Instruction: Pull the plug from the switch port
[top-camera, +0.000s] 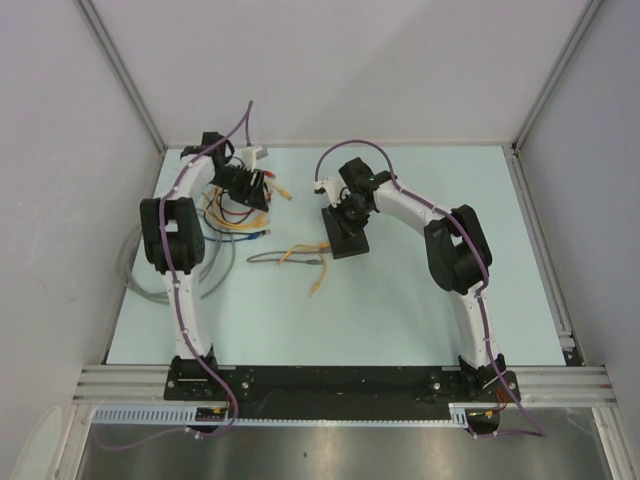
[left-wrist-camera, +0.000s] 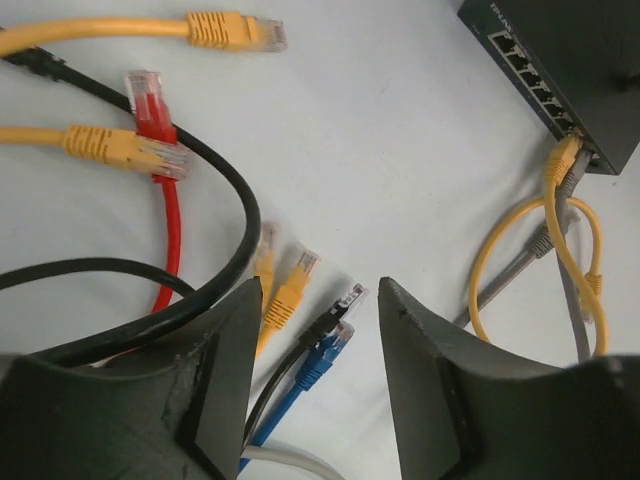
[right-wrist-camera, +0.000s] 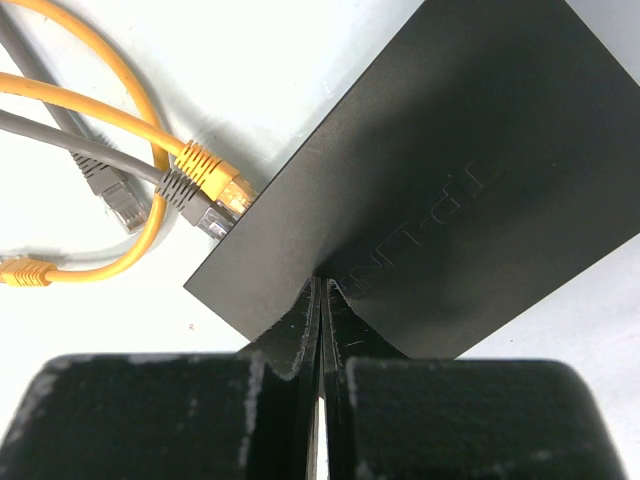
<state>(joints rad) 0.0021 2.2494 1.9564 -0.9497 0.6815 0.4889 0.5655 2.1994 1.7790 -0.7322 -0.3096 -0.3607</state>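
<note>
The black switch (right-wrist-camera: 440, 170) lies flat on the table, seen also in the top view (top-camera: 350, 240). A yellow plug (right-wrist-camera: 215, 180) and a grey plug (right-wrist-camera: 195, 208) sit side by side in sockets at one end of its port row (left-wrist-camera: 530, 75). My right gripper (right-wrist-camera: 322, 283) is shut, its tips resting on the switch's top face. My left gripper (left-wrist-camera: 320, 290) is open over the table, well left of the switch. Between its fingers (left-wrist-camera: 235, 340) is only table, where a loose black plug (left-wrist-camera: 340, 310) and a blue plug (left-wrist-camera: 325, 355) lie.
Loose cables lie around the left gripper: two yellow plugs (left-wrist-camera: 150, 150), a red one (left-wrist-camera: 148, 100), a thick black cable (left-wrist-camera: 225, 180) and a pair of yellow plugs (left-wrist-camera: 285, 290). Yellow and grey cable loops (left-wrist-camera: 545, 250) trail from the switch. Walls (top-camera: 120, 80) enclose the table.
</note>
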